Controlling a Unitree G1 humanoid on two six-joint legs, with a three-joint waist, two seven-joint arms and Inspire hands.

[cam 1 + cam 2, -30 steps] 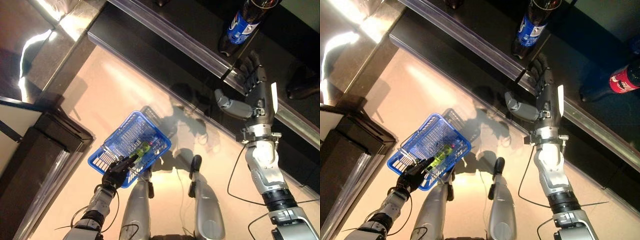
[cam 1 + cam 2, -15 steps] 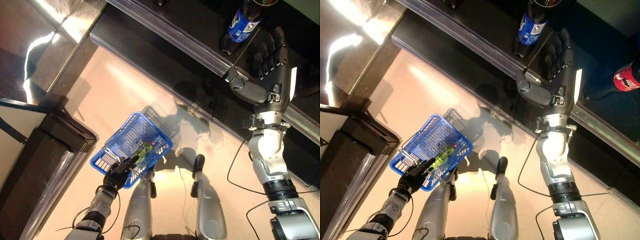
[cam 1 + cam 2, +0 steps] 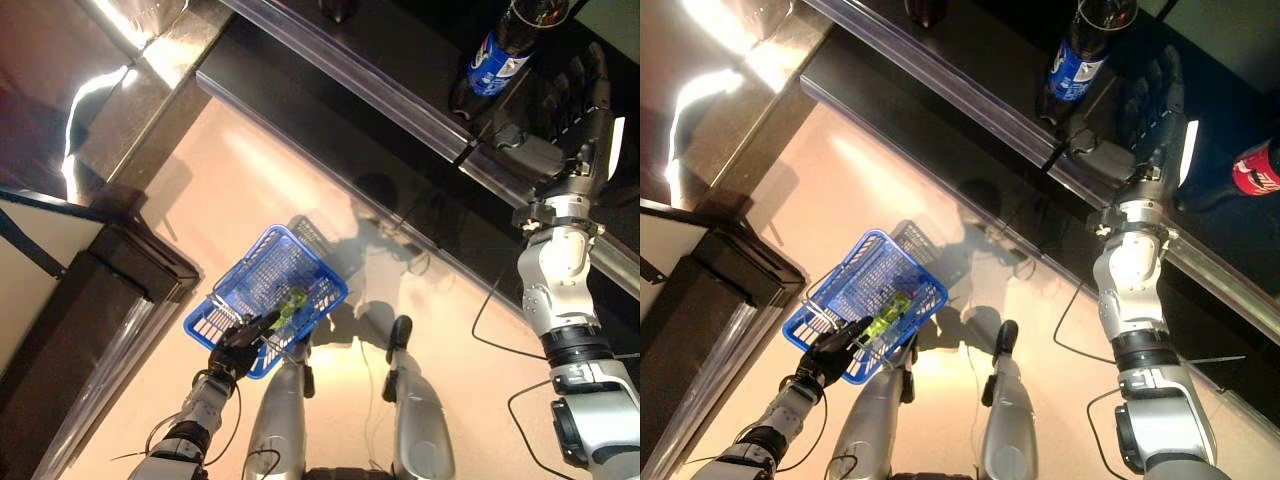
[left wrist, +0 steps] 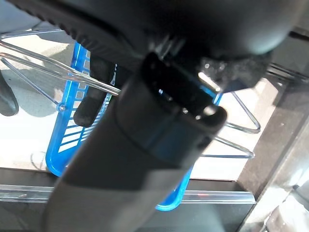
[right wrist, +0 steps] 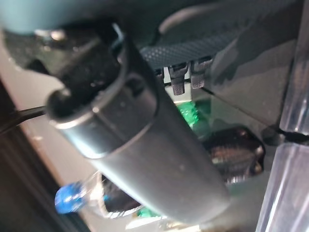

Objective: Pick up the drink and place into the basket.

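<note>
The drink, a dark cola bottle (image 3: pixel 495 62) with a blue label, stands upright on a dark shelf (image 3: pixel 400 45). My right hand (image 3: pixel 572 112) is up on the shelf just right of the bottle, open, with straight fingers and the thumb reaching toward the bottle's base; it holds nothing. Low over the floor hangs the blue basket (image 3: pixel 262 290) with a green item (image 3: pixel 292 300) inside. My left hand (image 3: pixel 238 350) is shut on its wire handle (image 4: pixel 58 72), fingers (image 4: pixel 91 99) curled over the wire.
A clear rail (image 3: pixel 370 90) runs along the shelf's front edge. A red-labelled bottle (image 3: pixel 1252 168) stands further right on the shelf, and another dark bottle (image 3: pixel 925 10) stands at the back. A dark cabinet (image 3: pixel 90 330) sits at the left.
My right hand has risen past the shelf rail and moved in beside the cola bottle. The left hand still holds the basket in the same place.
</note>
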